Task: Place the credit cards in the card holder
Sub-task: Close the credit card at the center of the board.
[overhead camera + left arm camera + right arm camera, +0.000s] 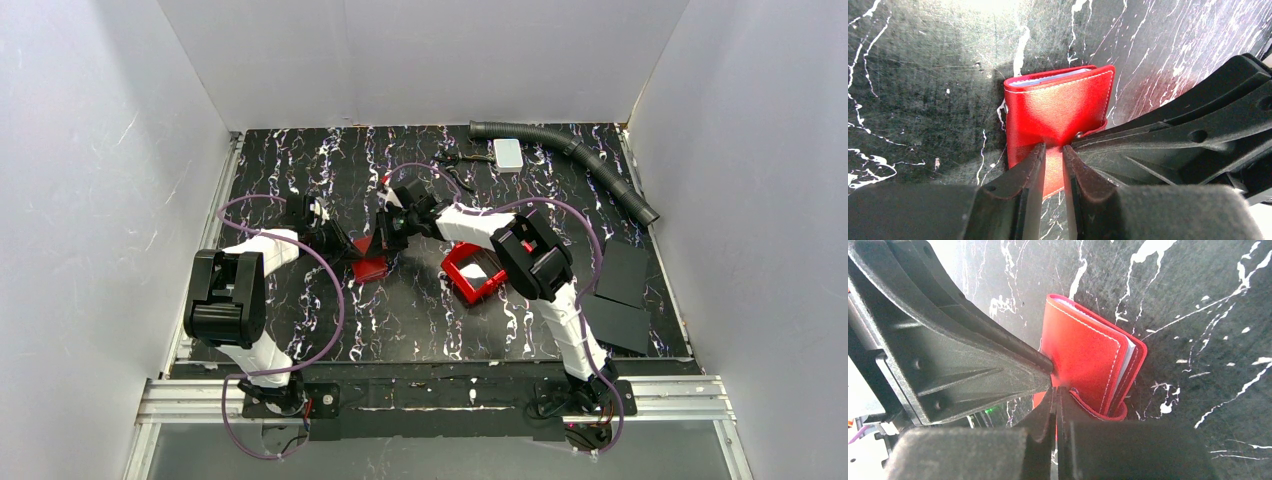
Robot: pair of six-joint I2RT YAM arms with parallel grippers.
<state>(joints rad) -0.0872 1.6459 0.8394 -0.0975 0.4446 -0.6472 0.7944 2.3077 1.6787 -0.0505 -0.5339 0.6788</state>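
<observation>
Card holder (370,264), one: dark red, folded shut, lay on the black marbled surface (300,170) left of centre, between the two arms' tips

Credit cards (1048,80): pale edges tucked in the holder's fold, shown by both wrist views and not by the top view; number could not be counted

Left gripper (1053,150), one: fingers narrowly apart and clamped on the holder's near edge, red leather showing between them; the left wrist view alone showed this grip

Right gripper (1056,390), one: fingers pressed together, tips against the holder's closing strap (1098,412); whether the strap was pinched could not be told. Each wrist view also showed the other arm's black finger touching the holder

Top view alone recorded:
- red bin (456,278), one, right of the holder, partly under the right arm
- black sheets (622,272), two, near the right edge
- grey hose (570,155), one, at the far right
- white box (508,153), one, beside the hose
</observation>
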